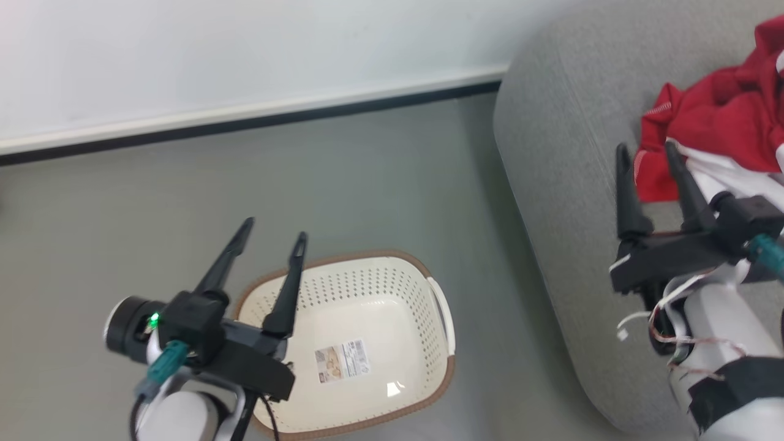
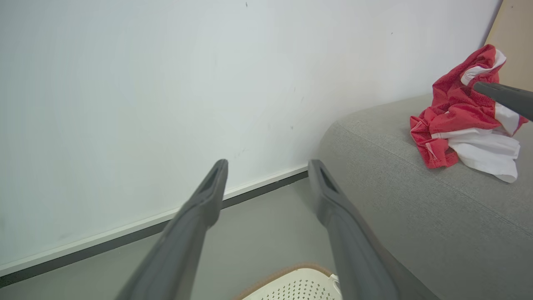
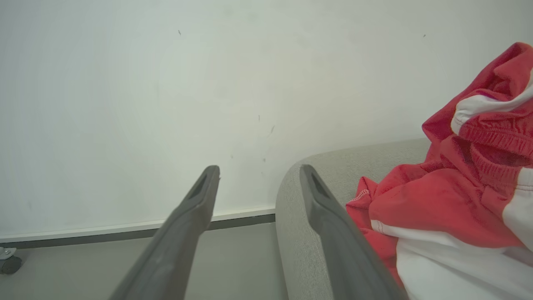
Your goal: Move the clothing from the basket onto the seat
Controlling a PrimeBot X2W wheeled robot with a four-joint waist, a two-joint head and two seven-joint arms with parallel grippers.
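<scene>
The cream basket (image 1: 422, 269) with a brown rim stands on the floor, nothing in it but a label sticker (image 1: 342, 361); its rim (image 2: 291, 271) also peeks into the left wrist view. My left gripper (image 1: 274, 228) hovers open over its far left corner, fingers apart around nothing. The red and white clothing (image 1: 723, 116) lies in a crumpled heap on the grey seat (image 1: 569, 153); it also shows in the left wrist view (image 2: 462, 121) and right wrist view (image 3: 449, 208). My right gripper (image 1: 648, 150) stands open above the seat, just left of the heap, holding nothing.
A white wall with a white and dark baseboard (image 1: 245, 119) runs behind the grey floor (image 1: 153, 202). A small caster wheel (image 3: 8, 263) sits at the floor's left edge in the right wrist view. Open floor lies between basket and seat.
</scene>
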